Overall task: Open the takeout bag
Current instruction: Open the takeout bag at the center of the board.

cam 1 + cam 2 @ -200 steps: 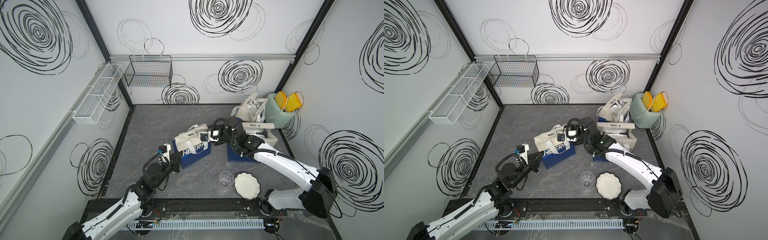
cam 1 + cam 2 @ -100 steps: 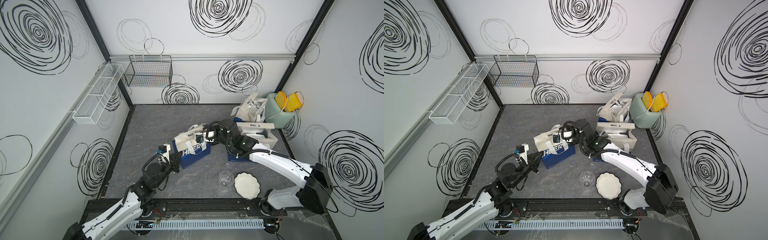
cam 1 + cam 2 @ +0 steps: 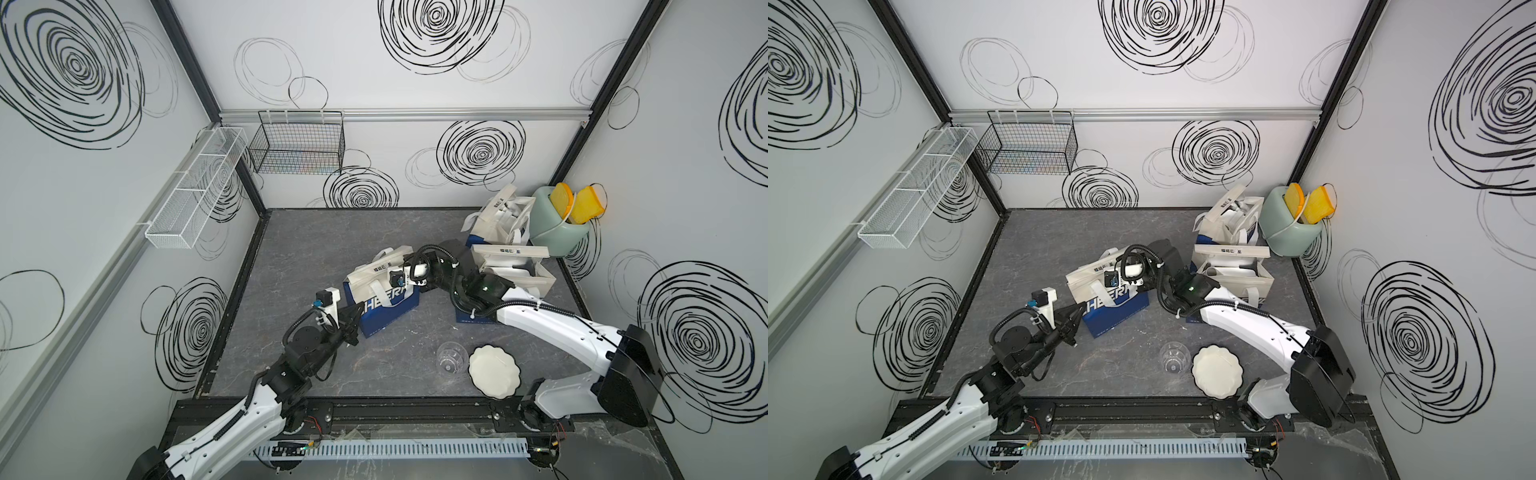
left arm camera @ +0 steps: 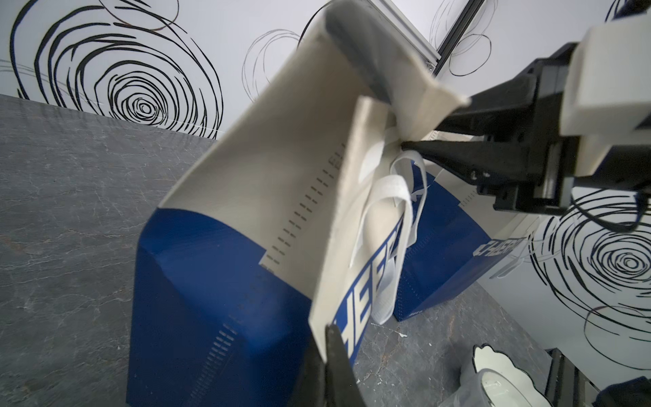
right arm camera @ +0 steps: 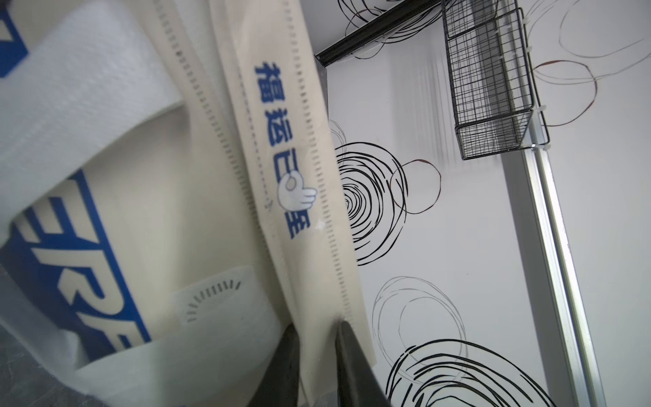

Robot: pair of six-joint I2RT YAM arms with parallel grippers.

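Task object: the takeout bag (image 3: 380, 301), blue below and cream above, stands near mid-table on the grey tabletop (image 3: 307, 249), with its top leaning toward the back wall.
Open room: uncovered tabletop runs from the bag's left side and back to the left and back walls.
Crowded side: a second bag (image 3: 513, 270) stands just right of the bag, with a third bag (image 3: 498, 220) behind it, beside a pale green container (image 3: 552, 232) in the back right corner.
Front right: a clear cup (image 3: 450, 358) sits just beside a scalloped white plate (image 3: 494, 372), both apart from the takeout bag.
Wall fittings: a black wire basket (image 3: 297, 145) hangs on the back rail and a white mesh rack (image 3: 195, 191) on the left wall, both above the table.
Left gripper: the left gripper (image 3: 358, 308) is at the bag's near left corner, jaws fully closed and pinching the edge of the cream front panel.
Right gripper: the right gripper (image 4: 410, 142) is at the bag's top, jaws drawn narrow, with the cream top strip caught between its fingers (image 5: 348, 356).
Wrist and top views: white handle loops (image 4: 391, 218) hang down the bag's front face.
Right wrist and top views: blue printed characters run along the top strip.
Top views only: both arms, the neighbouring bags and the walls appear together.
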